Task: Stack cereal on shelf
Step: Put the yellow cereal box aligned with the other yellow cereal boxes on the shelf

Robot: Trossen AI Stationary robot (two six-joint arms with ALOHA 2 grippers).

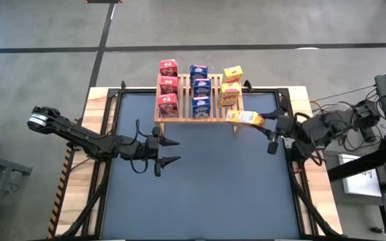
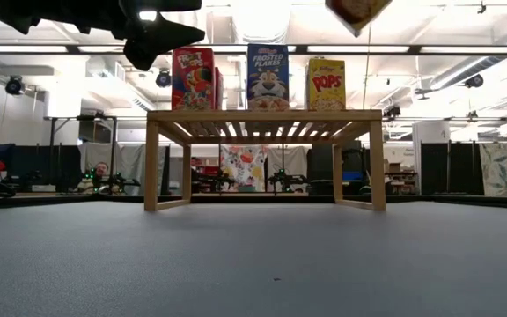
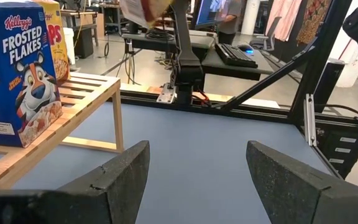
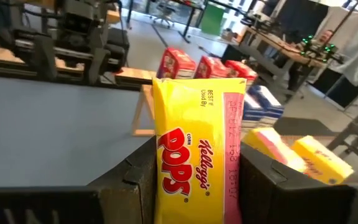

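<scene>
The shelf (image 1: 214,115) stands at the table's far middle. On its slats stand three red cereal boxes (image 1: 168,87), three blue ones (image 1: 200,90) and two yellow ones (image 1: 231,84), in columns. My right gripper (image 1: 265,122) is shut on another yellow Pops box (image 1: 244,118), in the air by the shelf's near right corner. That box also shows at the top of the low view (image 2: 356,11). My left gripper (image 1: 171,151) hangs open over the table's left half, short of the shelf, with nothing between its fingers (image 3: 123,180). My right gripper pinches the yellow box between its two fingers (image 4: 135,180), one on each of two opposite sides (image 4: 160,186). The fingers come about level from the table's right. The box is lifted clear of table and shelf, its printed top end showing in the wrist view.
The dark table mat (image 1: 206,194) lies bare in front of the shelf. A metal frame (image 1: 299,194) runs along the table's edges. Cables and gear (image 1: 374,114) sit off the right side. A free stretch of slats (image 1: 232,109) lies in front of the two yellow boxes.
</scene>
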